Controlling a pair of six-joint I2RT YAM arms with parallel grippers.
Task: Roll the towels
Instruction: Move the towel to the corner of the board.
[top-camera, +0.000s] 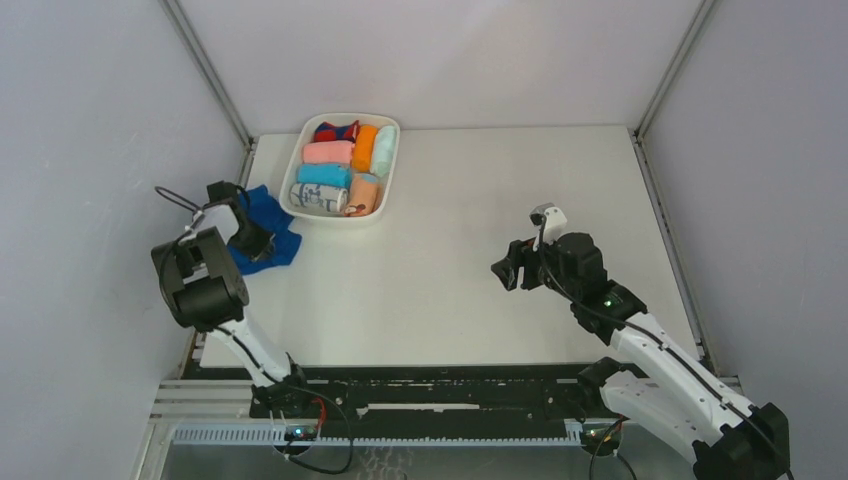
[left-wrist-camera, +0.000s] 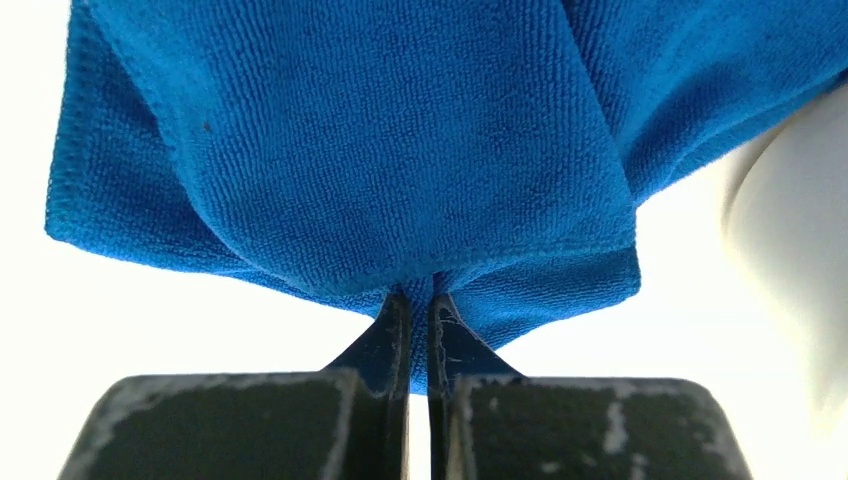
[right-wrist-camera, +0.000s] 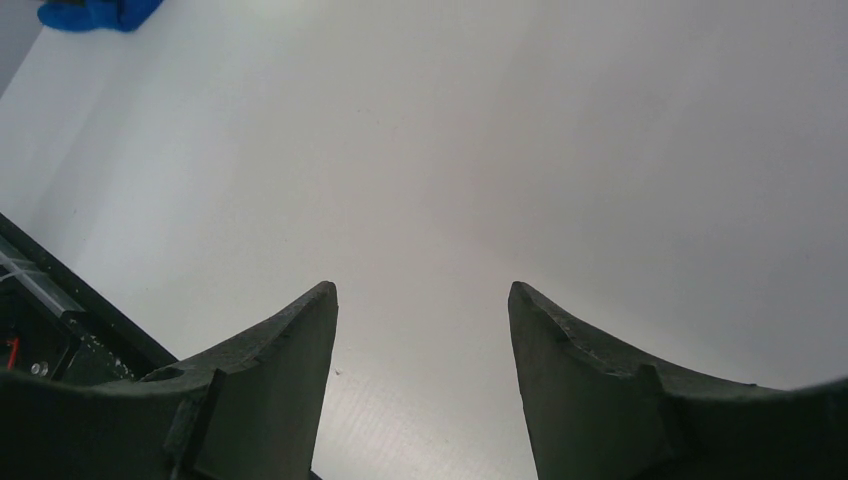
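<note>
Table (top-camera: 450, 290): wrist view shows left jaws pinching towel (left-wrist-camera: 400, 150).

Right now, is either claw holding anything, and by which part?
The left claw pinches the blue towel at its hemmed edge; the right claw holds nothing.

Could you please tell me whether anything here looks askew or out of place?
Only the blue towel: it lies bunched up beside the white tray rather than flat, its hem pinched in the shut left gripper. Nothing else stands out.
</note>
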